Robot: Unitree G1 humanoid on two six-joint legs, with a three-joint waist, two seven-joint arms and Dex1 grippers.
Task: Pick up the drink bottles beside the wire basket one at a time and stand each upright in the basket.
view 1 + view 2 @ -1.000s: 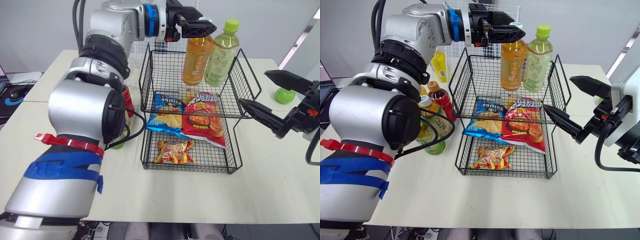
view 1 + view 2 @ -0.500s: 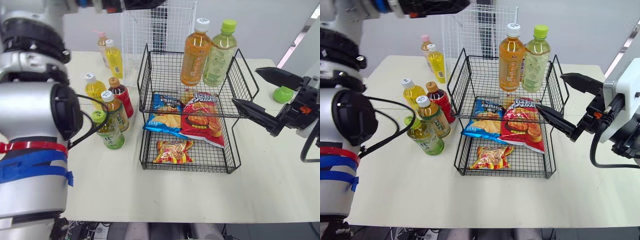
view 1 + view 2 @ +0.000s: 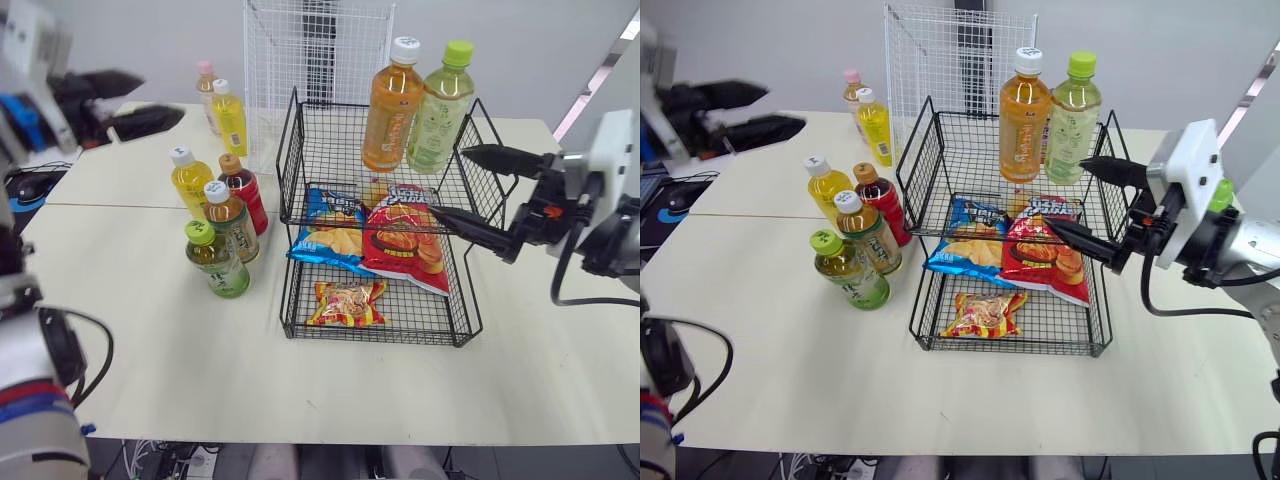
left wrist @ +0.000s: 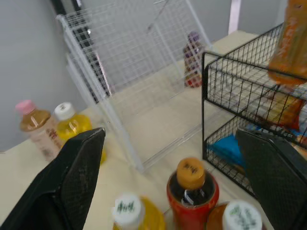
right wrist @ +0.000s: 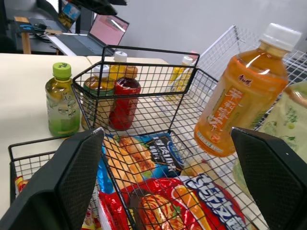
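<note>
From the head: noted orange bottle (image 3: 388, 110) and green bottle (image 3: 440, 112) upright in wire basket (image 3: 290, 175), upper tier. Counted six bottles (image 3: 230, 215) standing on table (image 3: 330, 390), just left of it. Found left gripper (image 3: 163, 95) spread, well off left; right gripper (image 3: 446, 182) spread at basket's right side.
Left wrist: saw red bottle (image 4: 192, 194) ahead, fingers parted.
Right wrist: saw orange bottle ahead, fingers parted.

You get bright, even room light, with only soft, faint shadows on the table (image 3: 330, 390). In the head views your left gripper (image 3: 160, 96) is smeared by blur. Beyond it, in its wrist view, the orange bottle (image 4: 292, 38) looks soft.
</note>
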